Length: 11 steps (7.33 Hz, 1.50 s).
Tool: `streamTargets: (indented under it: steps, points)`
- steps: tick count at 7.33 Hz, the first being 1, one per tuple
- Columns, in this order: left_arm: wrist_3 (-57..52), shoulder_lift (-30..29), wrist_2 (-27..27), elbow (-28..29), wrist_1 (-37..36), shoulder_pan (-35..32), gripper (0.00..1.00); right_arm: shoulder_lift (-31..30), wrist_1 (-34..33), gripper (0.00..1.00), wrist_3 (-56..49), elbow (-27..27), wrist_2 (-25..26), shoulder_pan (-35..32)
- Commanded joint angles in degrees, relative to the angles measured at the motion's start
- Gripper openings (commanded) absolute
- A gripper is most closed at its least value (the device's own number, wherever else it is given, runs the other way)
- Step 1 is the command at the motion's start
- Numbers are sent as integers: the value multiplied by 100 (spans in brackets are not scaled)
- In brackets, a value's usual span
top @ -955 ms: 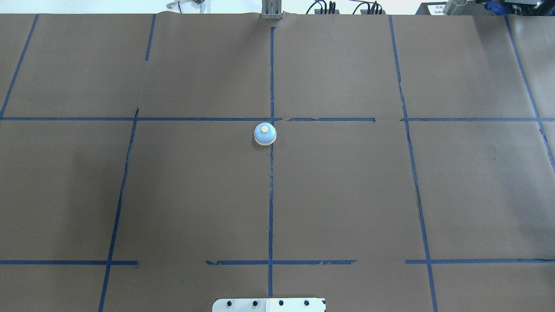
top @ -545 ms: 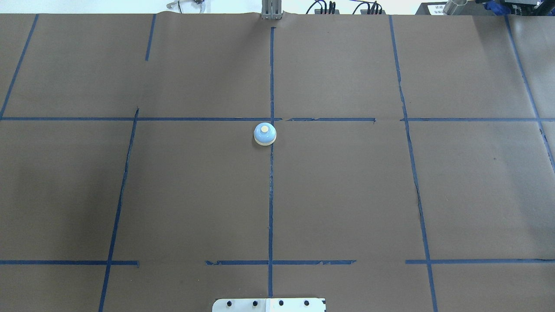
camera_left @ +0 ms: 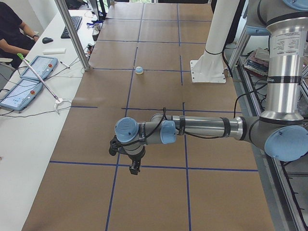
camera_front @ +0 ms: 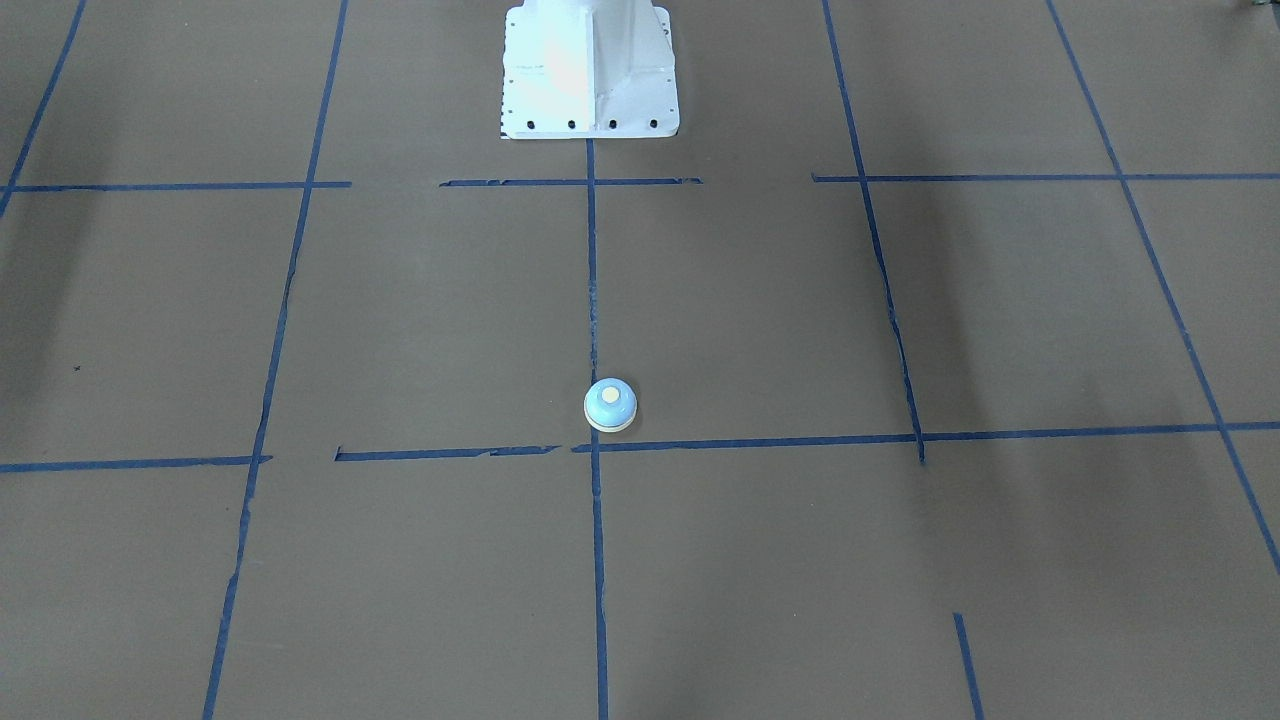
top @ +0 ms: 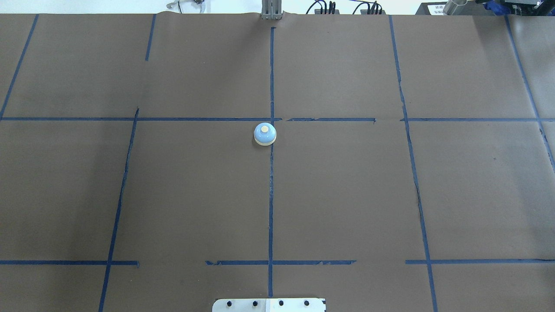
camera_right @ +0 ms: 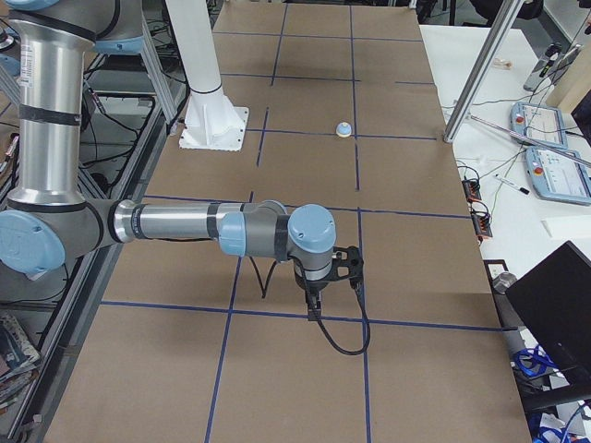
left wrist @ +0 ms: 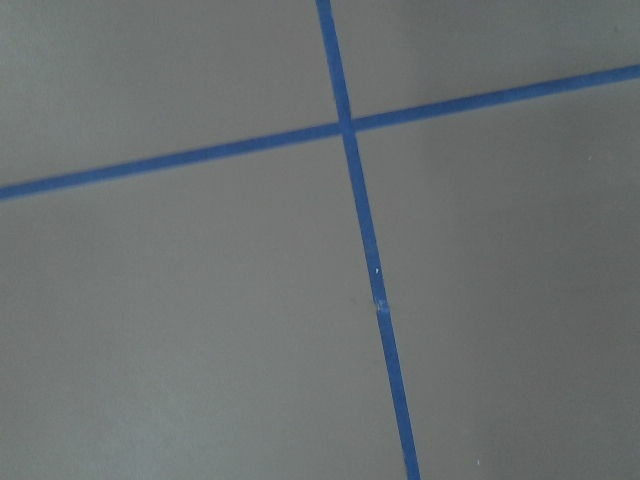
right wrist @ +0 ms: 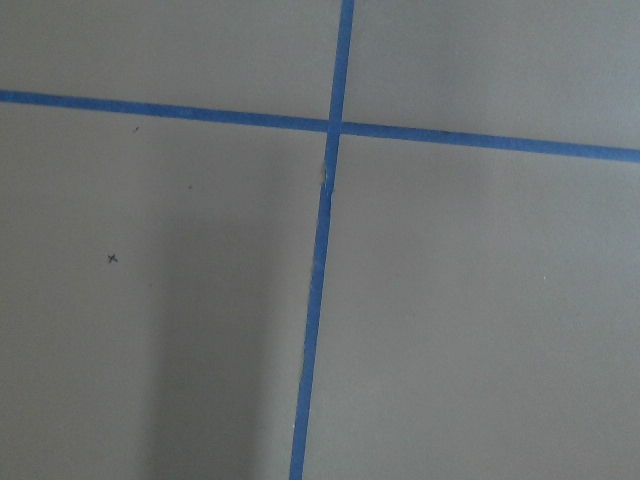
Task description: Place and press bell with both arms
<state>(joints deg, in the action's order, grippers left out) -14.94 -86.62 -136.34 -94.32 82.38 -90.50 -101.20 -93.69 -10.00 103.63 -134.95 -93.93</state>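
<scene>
The bell (top: 265,133), light blue dome with a cream base and button, stands upright by the middle blue tape crossing on the brown table cover. It also shows in the front view (camera_front: 610,404), the left side view (camera_left: 139,70) and the right side view (camera_right: 343,129). My left gripper (camera_left: 134,168) hangs over the table's left end, far from the bell. My right gripper (camera_right: 314,309) hangs over the right end, equally far. I cannot tell whether either is open or shut. Both wrist views show only brown cover and blue tape.
The white pedestal base (camera_front: 590,70) stands at the robot's edge of the table. A side table holds teach pendants (camera_left: 29,77) and a metal post (camera_left: 72,33). A seated person (camera_left: 9,33) is beyond it. A black cable (camera_right: 346,341) trails under the right gripper.
</scene>
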Motion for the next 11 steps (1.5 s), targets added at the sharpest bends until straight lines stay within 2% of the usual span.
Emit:
streamTargets:
  steps: [1, 2, 8, 9, 11]
  points:
    - [504, 181, -15, -174, -73, 15, 100, -452, -26, 100, -160, 254, 21, 15]
    - [744, 233, -42, -375, -30, -2, 100, -453, -35, 100, -134, 211, 73, 146]
    - [720, 181, 28, -412, -3, 42, 100, -251, -9, 100, 154, 166, -5, 375]
    - [720, 233, 29, -716, -29, 42, 100, -242, 9, 100, 243, 219, -5, 375]
    - [729, 233, -7, -797, -90, 42, 100, -225, 18, 100, 418, 201, -5, 576]
